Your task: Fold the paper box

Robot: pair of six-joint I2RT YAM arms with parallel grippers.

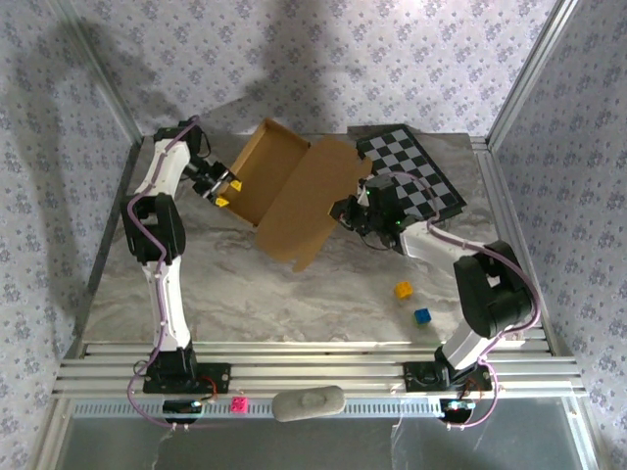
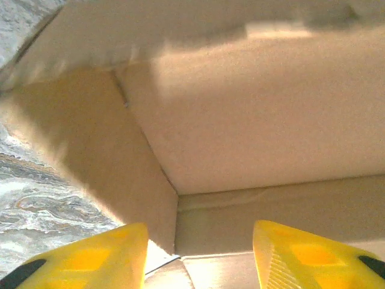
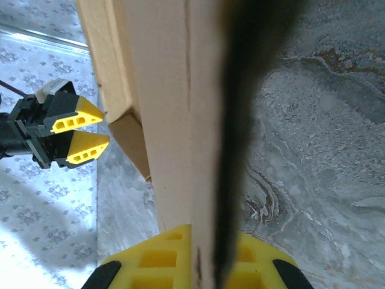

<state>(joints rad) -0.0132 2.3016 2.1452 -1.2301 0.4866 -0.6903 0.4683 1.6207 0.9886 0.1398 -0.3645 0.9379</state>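
Top external view, near edge: an aluminium rail frame [image 1: 313, 364] carries both arm bases, with a grey oblong pad [image 1: 308, 402] and a small pink piece [image 1: 237, 403] just in front of it. Beyond the rails the marble table [image 1: 245, 294] lies bare across the near centre and near left, the widest open room. A blue cube [image 1: 422, 315] and a yellow cube [image 1: 403, 289] sit near each other on the near right, beside the right arm and well apart from the cardboard.

Mid-table, the paper box [image 1: 294, 196] stands raised and tilted. Its shallow tray half is at the far left and its flat panel slopes to the near right. The crease between them, the long axis, runs diagonally from far right to near left. The tray's hollow faces the left arm.

The left gripper [image 1: 223, 193] has its yellow fingers [image 2: 108, 253] apart, tips just beside the tray wall; whether they touch it I cannot tell. The right gripper [image 1: 349, 209] is clamped on the right edge of the flat panel.

A checkered board [image 1: 416, 176] lies at the far right, behind the right gripper. Metal side rails and patterned walls [image 1: 392, 59] bound the table.
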